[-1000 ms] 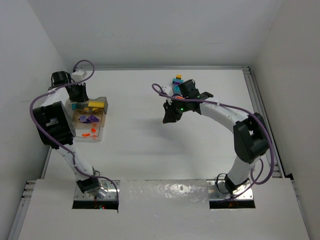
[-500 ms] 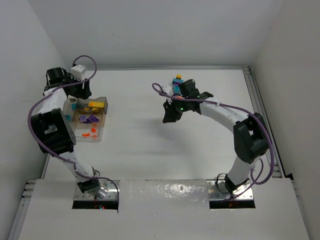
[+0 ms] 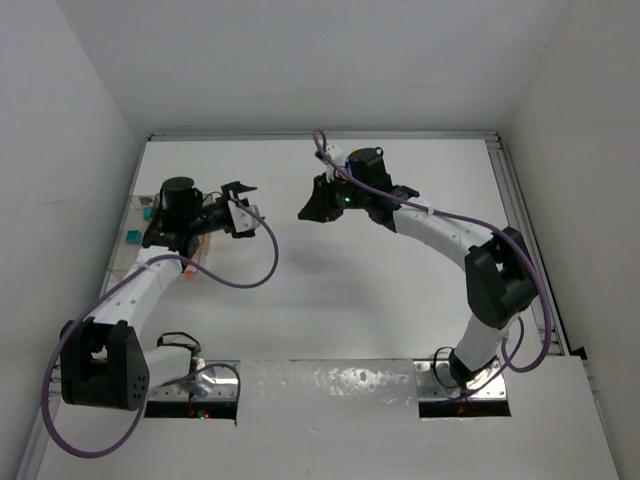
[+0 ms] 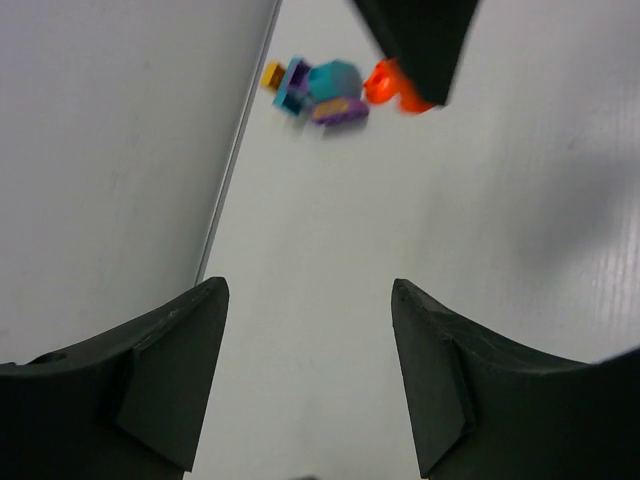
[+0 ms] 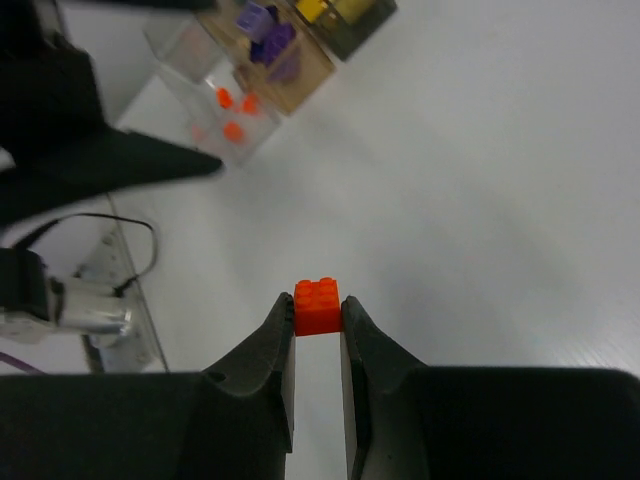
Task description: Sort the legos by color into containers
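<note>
— Over the white surface [image 3: 300, 300], btw pile & tray: right fingers [image 5: 278, 335] pinch a small orange plastic brick [image 5: 317, 306]. Why up there?
— Prob. in transit. The clear shallow compartmented plastic tray [image 5: 180, 80] sits far left. One bin has orange bits [image 5: 232, 128], w/ purple & yellow in the bins next door. Going by colour, the brick looks bound for the orange bin.
— Grip ok?
— Fingers nearly closed, one on each side face. Brick sits upright at the very tips & looks lifted off the surface.
— Left fingers [image 4: 170, 370]?
— Spread wide, nothing btw them, touching nothing. They hang near the tray, aimed twd the right arm, likely waiting. That arm hides part of the tray in the top view.
— Other legos?
— A stacked clump of teal, purple & yellow bricks [image 4: 318, 92] lies by the far wall, not yet sorted.
</note>
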`<act>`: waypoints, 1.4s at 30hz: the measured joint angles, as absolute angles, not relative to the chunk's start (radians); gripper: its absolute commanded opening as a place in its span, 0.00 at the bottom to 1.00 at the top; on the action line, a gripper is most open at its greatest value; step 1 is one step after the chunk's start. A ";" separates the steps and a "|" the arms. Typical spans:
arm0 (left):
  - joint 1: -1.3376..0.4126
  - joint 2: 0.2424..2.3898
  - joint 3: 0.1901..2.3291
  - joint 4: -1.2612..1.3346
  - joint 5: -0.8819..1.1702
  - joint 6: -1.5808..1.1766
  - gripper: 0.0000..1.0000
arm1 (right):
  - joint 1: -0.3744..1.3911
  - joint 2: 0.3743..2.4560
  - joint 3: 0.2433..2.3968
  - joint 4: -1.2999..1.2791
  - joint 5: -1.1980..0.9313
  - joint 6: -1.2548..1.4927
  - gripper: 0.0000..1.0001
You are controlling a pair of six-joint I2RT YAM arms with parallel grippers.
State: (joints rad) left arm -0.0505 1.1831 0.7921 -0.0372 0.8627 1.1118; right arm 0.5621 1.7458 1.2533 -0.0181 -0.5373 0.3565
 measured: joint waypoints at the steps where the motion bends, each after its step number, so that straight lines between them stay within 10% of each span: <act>1: -0.073 1.183 0.775 -0.015 0.883 1.126 0.64 | 0.566 1.745 1.253 0.018 -0.550 0.394 0.00; 42: -0.253 1.219 0.735 0.321 0.870 0.873 0.06 | 0.590 1.745 1.283 0.242 -0.651 0.610 0.00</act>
State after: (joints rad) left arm -0.2531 1.2190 0.7353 0.3206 0.8703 0.8726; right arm 0.5903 1.7454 1.2835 0.2420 -0.6514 0.6098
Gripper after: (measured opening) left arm 0.160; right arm 0.177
